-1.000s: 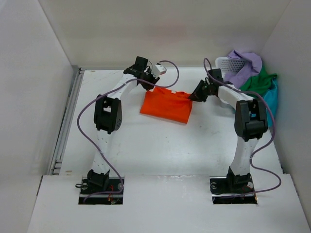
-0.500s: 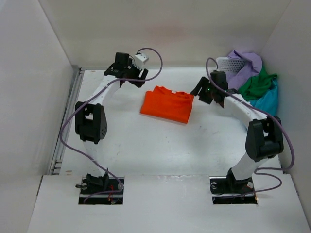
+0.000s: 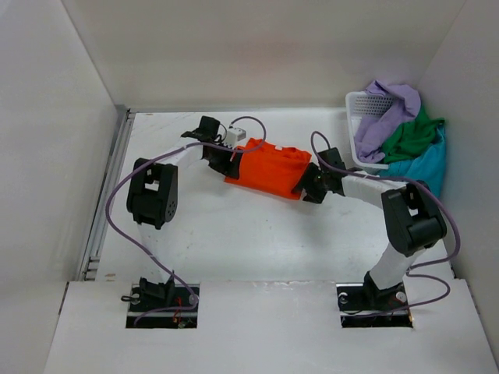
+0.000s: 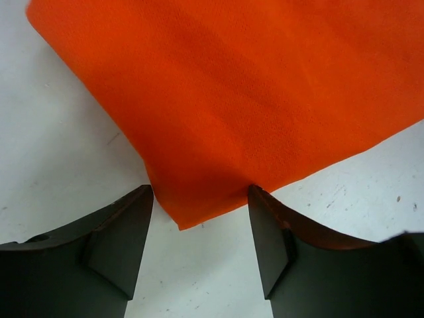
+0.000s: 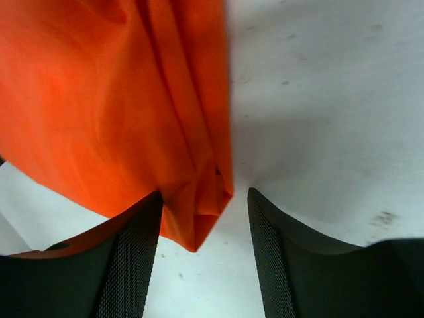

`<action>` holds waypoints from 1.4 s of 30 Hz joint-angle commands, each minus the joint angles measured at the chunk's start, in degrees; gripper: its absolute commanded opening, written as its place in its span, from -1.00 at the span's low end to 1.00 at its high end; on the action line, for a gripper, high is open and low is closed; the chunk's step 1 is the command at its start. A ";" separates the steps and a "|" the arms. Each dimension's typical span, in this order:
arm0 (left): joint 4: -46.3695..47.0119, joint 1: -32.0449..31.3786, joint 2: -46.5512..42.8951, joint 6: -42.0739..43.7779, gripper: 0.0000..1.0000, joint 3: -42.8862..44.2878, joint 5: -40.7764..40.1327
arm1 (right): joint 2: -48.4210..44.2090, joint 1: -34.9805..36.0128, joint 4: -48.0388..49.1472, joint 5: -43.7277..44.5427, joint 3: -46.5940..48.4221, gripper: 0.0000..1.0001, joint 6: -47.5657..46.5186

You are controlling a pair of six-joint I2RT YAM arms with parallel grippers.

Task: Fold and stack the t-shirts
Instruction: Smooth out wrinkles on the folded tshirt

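Note:
The orange t-shirt (image 3: pixel 269 167) lies folded flat in the middle of the table. My left gripper (image 3: pixel 224 161) is at its left edge. In the left wrist view the gripper (image 4: pixel 201 199) is open, and a corner of the orange t-shirt (image 4: pixel 252 99) reaches between its fingers (image 4: pixel 119 245) unclamped. My right gripper (image 3: pixel 309 185) is at the shirt's near right corner. It (image 5: pixel 204 193) is open too, and the layered corner of the orange t-shirt (image 5: pixel 99 99) lies between its fingers (image 5: pixel 271 252). Lavender (image 3: pixel 390 105), green (image 3: pixel 413 134) and teal (image 3: pixel 427 165) t-shirts are heaped at the back right.
A white mesh basket (image 3: pixel 360 100) stands in the back right corner under the heaped shirts. White walls close in the table at the back and on both sides. A metal rail (image 3: pixel 105 202) runs along the left edge.
Both grippers let go of the orange shirt's far edge, opened, lifted away, then came down low at its left edge and near right corner. The shirt stayed put.

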 commanded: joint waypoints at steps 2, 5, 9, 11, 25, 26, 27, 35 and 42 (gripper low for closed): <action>-0.33 -1.17 0.80 -2.55 -0.17 -0.98 0.59 | 3.68 1.67 5.23 -2.98 0.98 -0.04 1.57; -0.33 -1.61 0.46 -2.91 -0.55 -2.20 0.50 | 4.31 1.67 5.59 -3.59 0.89 -0.50 1.92; -0.42 -2.05 -4.18 -2.91 -0.95 -8.42 0.15 | 1.50 1.76 6.12 -4.12 -2.96 -0.98 1.48; -1.20 -2.49 -6.65 -2.21 -0.97 -11.42 -0.55 | 0.27 2.55 5.68 -5.34 -4.46 -1.00 1.04; -24.74 -0.92 -33.01 7.37 -0.05 -30.43 -2.14 | -21.85 15.21 -15.65 -9.93 -15.73 -0.27 -4.57; -25.72 -0.30 -34.34 8.25 -0.01 -29.12 -1.79 | -24.58 14.86 -18.12 -8.70 -14.15 -0.23 -6.15; -25.90 0.14 -34.96 8.60 0.01 -28.32 -1.61 | -26.00 14.42 -19.19 -7.73 -13.09 -0.22 -7.04; -11.42 2.96 -30.06 7.73 0.20 -24.01 2.88 | -27.26 7.48 -17.45 -0.87 -3.42 0.09 -15.92; -2.10 2.52 -17.66 1.50 0.18 -19.53 4.80 | -17.58 6.94 -10.33 -0.61 -0.78 0.18 -17.86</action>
